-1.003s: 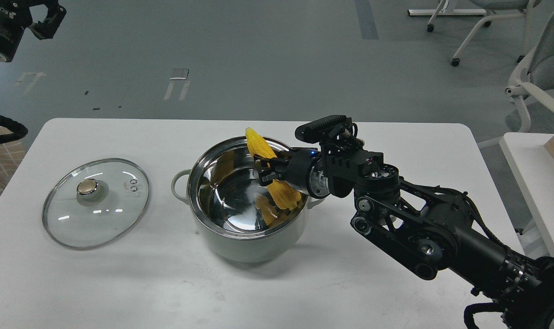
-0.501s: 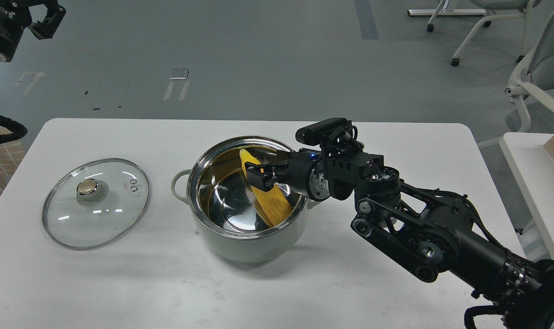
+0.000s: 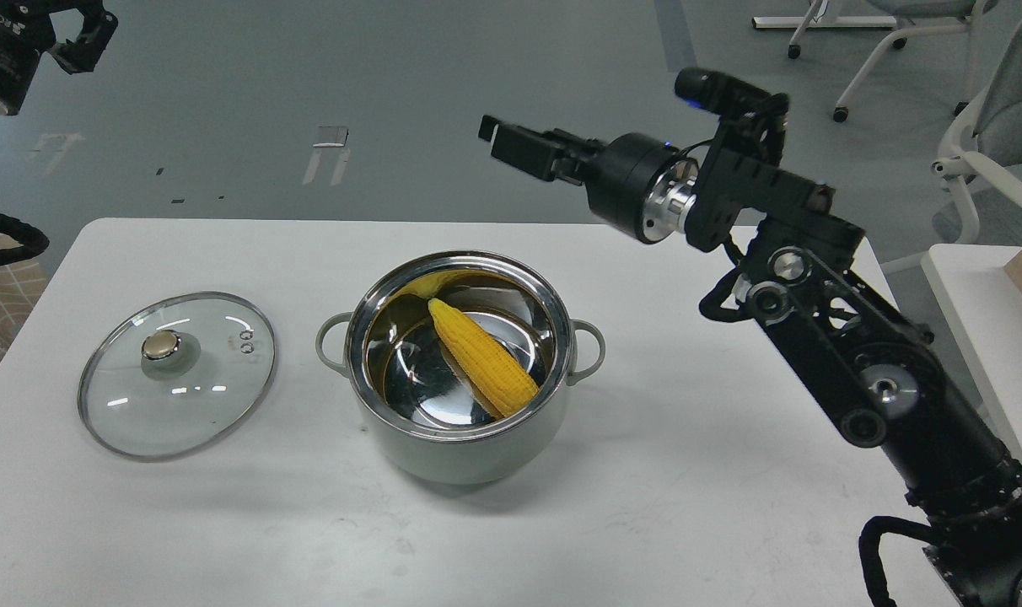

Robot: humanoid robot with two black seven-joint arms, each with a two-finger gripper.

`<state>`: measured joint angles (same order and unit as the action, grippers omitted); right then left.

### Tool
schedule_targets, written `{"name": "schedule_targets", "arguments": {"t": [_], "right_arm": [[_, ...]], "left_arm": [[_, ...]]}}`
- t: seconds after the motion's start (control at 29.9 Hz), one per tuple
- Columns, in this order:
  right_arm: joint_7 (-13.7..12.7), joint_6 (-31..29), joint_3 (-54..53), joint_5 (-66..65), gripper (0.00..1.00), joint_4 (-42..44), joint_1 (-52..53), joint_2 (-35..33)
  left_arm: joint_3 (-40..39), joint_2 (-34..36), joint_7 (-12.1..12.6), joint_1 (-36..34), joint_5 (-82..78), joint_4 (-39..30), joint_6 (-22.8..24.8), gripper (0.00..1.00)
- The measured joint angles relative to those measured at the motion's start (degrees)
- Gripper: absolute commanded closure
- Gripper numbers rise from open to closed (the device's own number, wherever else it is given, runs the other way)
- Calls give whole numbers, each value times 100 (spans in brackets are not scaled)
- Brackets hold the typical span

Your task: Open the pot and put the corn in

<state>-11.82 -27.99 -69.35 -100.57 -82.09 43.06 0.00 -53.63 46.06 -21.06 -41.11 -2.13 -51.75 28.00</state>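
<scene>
Counter (image 3: 696,523): white, carries our three items.
Pot (image 3: 469,451): mid-counter, uncovered.
Lid (image 3: 177,373): glass, flat near the left edge, apart from the pot.
Corn (image 3: 482,358): lying slantwise inside the pot.
Our right gripper (image 3: 501,142): raised beyond the far edge, empty; finger spacing we cannot tell.
Our left gripper (image 3: 85,38): off the far-left corner, cropped; we cannot tell.

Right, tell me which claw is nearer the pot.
The right claw, raised beyond the pot; the left claw sits far off, top left.
</scene>
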Motion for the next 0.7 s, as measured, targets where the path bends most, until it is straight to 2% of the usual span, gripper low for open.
{"name": "schedule_targets", "arguments": {"t": [0.13,0.3,0.47,0.7], "right_arm": [[152,0,-784,501,1,86,46,0],[189,0,-1344,1689,1,269,-54,-274],[229,0,-1870,2856,1,915,-157,-513],[766,1,-2505,4062,1,2494,35,-536]], "left_arm": [[-10,-103,-13,8,24,223,0,2],[-67,-276,19,14,-1,431,0,2],[-50,-321,25,24,-57,704,0,2],[1,-366,14,22,-68,808,0,2]]}}
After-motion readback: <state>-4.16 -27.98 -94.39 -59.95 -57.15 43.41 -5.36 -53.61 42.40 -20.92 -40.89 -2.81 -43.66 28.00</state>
